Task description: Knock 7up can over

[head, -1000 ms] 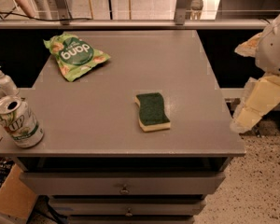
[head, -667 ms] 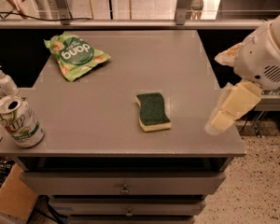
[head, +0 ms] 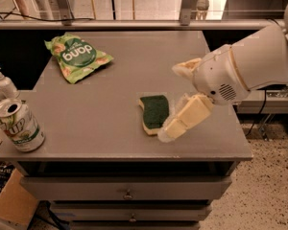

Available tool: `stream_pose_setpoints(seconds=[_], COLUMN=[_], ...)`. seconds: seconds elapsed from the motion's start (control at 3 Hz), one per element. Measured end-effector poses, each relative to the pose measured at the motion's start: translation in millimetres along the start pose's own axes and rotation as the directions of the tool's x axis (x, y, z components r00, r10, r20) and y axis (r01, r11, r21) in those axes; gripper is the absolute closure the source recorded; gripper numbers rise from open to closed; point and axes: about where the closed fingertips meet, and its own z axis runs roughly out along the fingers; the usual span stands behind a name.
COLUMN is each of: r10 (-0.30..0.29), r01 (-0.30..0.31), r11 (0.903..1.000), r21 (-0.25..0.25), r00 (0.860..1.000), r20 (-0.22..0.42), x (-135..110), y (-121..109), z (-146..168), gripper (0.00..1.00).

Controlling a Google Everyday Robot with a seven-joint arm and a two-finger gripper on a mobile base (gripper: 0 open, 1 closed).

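The 7up can (head: 17, 125) is silver with a white-and-green label. It stands upright at the front left corner of the grey table (head: 96, 123). My gripper (head: 170, 101) is on the white arm coming in from the right. It hovers over the table's right half, just right of the green sponge, and its two cream fingers (head: 186, 119) are spread apart and hold nothing. The can is far to the left of the gripper, with nothing touching it.
A green-and-yellow sponge (head: 154, 112) lies mid-table by the lower finger. A green snack bag (head: 77, 56) lies at the back left. A white pump bottle (head: 5, 83) stands behind the can, off the table's left edge. Drawers sit below the tabletop.
My arm has swung in from beyond the table's right edge, leftward over the tabletop to beside the sponge. The can, sponge and bag have not moved.
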Motion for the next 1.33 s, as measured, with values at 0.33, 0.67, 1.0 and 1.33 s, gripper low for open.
stream_pose_setpoints(seconds=[0.33, 0.67, 1.0, 1.33], r10=[-0.03, -0.031, -0.03, -0.044], r01=[0.043, 0.043, 0.041, 0.058], r11=[0.9961, 0.9962, 0.9978, 0.9975], r21=[-0.077, -0.076, -0.052, -0.04], r00=[0.986, 0.986, 0.979, 0.96], r20=[0.164, 0.161, 0.2, 0.277], x=[-39.4, -38.7, -42.2, -57.4], y=[25.5, 25.2, 26.3, 26.8], z=[42.1, 41.8, 53.2, 90.6], gripper=[0.0, 0.0, 0.0, 0.0])
